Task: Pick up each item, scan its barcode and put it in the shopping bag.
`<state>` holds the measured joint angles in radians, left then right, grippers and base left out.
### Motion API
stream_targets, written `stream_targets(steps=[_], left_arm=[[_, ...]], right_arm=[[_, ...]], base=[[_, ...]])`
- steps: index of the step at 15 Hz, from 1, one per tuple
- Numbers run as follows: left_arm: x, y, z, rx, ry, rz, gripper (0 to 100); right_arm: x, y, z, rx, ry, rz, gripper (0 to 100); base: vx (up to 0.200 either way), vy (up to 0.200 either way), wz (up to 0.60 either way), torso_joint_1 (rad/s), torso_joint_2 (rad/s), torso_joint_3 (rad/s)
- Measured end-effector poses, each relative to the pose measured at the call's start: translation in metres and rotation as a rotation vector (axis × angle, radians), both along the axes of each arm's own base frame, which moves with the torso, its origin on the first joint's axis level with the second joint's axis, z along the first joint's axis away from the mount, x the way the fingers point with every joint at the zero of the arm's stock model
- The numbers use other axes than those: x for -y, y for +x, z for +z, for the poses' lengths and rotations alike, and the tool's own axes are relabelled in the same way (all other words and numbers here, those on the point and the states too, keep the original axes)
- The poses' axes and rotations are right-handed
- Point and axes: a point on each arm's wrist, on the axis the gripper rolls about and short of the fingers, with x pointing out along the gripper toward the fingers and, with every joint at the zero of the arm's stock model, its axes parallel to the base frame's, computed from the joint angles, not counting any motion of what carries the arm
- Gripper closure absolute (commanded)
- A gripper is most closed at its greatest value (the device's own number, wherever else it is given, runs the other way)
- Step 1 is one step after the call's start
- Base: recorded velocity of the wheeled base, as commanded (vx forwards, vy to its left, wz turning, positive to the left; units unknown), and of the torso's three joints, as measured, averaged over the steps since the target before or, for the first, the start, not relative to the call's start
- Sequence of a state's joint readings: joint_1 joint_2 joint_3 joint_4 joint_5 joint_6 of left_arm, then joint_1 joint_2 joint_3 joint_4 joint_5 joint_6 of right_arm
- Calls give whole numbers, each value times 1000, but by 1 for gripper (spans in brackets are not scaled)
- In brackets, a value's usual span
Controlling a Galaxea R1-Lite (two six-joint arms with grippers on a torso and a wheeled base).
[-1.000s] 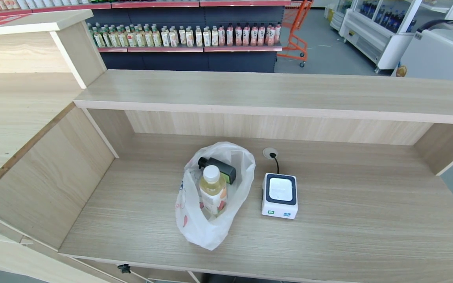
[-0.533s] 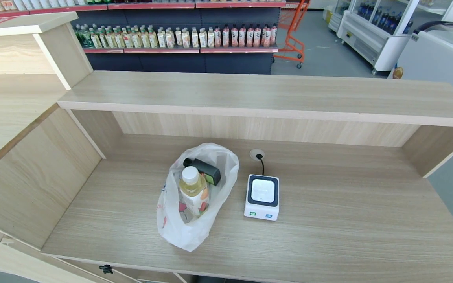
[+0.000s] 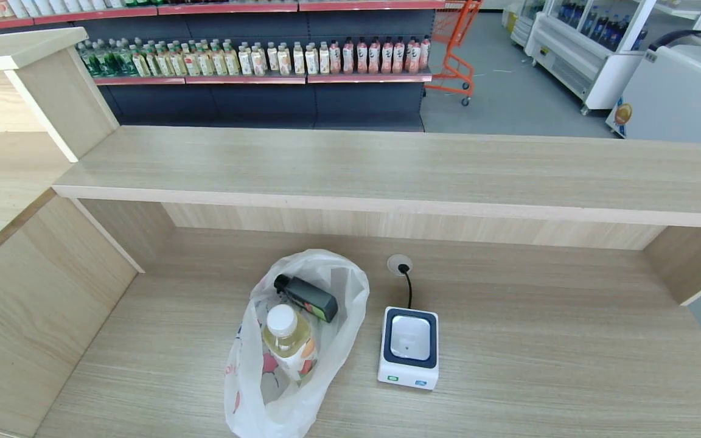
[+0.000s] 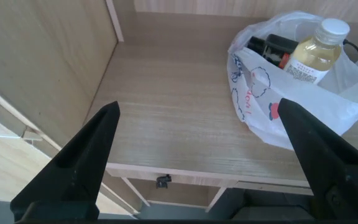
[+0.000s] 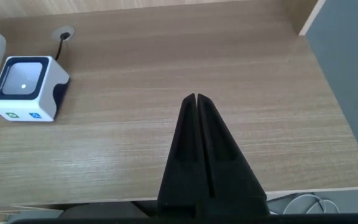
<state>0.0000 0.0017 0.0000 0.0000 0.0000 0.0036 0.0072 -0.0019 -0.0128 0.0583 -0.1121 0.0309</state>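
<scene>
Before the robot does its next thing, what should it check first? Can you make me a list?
1. Shopping bag sits open on the counter: ok.
2. White-capped drink bottle is inside the bag: ok.
3. Dark bottle is inside the bag, behind the drink bottle: ok.
4. Scanner stands beside the bag, window facing up, cable attached: ok.
5. Both bottles had their barcodes scanned: cannot tell.
6. Left gripper is open and holds nothing; right gripper is shut and holds nothing: ok.
</scene>
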Motion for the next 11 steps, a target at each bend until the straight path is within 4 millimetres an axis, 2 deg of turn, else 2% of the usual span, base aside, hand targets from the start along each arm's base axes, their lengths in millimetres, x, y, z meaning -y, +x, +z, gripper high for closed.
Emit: stream_targets(steps=[11], left_arm=[[0,0,0,0,0,0,0]], right_arm=[[0,0,0,-1,-1,0,100]], base=[[0,0,0,0,0,0]])
